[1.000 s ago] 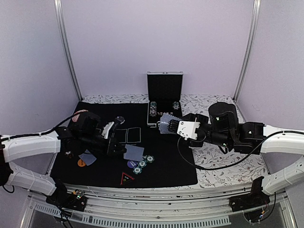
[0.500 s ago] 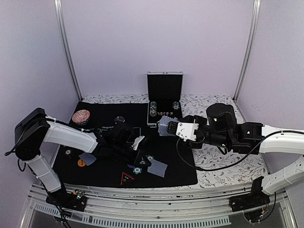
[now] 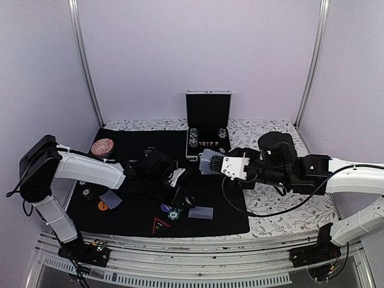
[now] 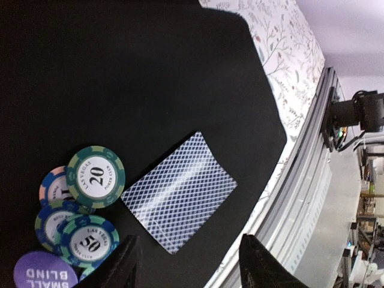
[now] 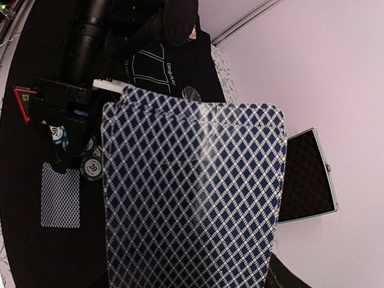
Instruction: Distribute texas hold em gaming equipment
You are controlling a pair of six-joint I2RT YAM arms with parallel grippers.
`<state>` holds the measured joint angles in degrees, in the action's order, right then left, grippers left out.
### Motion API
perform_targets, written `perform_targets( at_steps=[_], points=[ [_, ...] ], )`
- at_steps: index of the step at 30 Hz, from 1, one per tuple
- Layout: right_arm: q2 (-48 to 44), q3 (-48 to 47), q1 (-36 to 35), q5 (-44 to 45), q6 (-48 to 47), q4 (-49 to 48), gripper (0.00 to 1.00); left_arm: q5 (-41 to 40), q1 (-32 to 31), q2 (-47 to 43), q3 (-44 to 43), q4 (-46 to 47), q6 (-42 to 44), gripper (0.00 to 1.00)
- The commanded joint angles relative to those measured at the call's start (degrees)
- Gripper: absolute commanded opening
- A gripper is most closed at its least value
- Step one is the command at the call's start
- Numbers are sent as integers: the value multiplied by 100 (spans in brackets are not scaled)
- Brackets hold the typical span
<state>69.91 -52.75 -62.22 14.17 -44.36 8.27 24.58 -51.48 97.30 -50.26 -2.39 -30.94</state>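
Left wrist: chip (image 4: pixel 95 173) reads 20 (top external: unreadable) | right wrist: cards (image 5: pixel 192 198) gripped

The playing cards (image 5: pixel 192 192) look glossy, the black mat (image 4: pixel 120 72) matt cloth

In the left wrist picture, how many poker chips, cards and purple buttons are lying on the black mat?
poker chips: 5, namely the green 20, the green 50, two blue ones and one partly hidden below the 50
playing card: 1
purple button: 1
Total: 7
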Motion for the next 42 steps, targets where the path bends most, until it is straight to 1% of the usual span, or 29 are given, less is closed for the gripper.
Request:
perform_targets(
  at_steps=[1,3,4,5,6,11,14,20,27,34,39,42],
  points=[
    [105,-205,-20,-124,94,-10,55,-439,-59,-916,-177,-445,345,62],
    [145,-220,-59,-138,86,-25,55,-672,-49,-1405,-180,-543,425,71],
    [160,-234,-76,-147,78,-48,55,-814,-53,-1736,-173,-552,460,86],
    [196,-236,-106,-151,77,-65,55,-958,-47,-1973,-157,-525,488,95],
    [217,-243,-132,-152,77,-89,55,-1061,-44,-2234,-128,-459,519,98],
    [440,-352,-235,-176,44,-148,55,-1234,-31,-3257,5,12,462,98],
    [570,-425,-291,-207,34,-181,55,-1257,-32,-3400,28,192,389,98],
    [771,-593,-376,-256,-14,-228,55,-1569,-111,-2789,-418,-528,458,98],
    [891,-666,-418,-280,-54,-229,55,-1986,-292,-2303,-726,-707,589,98],
    [909,-649,-428,-274,-72,-223,55,-1760,-327,-2024,-845,-645,633,98],
    [911,-640,-430,-263,-64,-249,55,-1747,-345,-1915,-919,-740,725,98],
    [888,-623,-424,-252,-64,-263,55,-1878,-345,-1936,-934,-886,777,92]
  ],
)
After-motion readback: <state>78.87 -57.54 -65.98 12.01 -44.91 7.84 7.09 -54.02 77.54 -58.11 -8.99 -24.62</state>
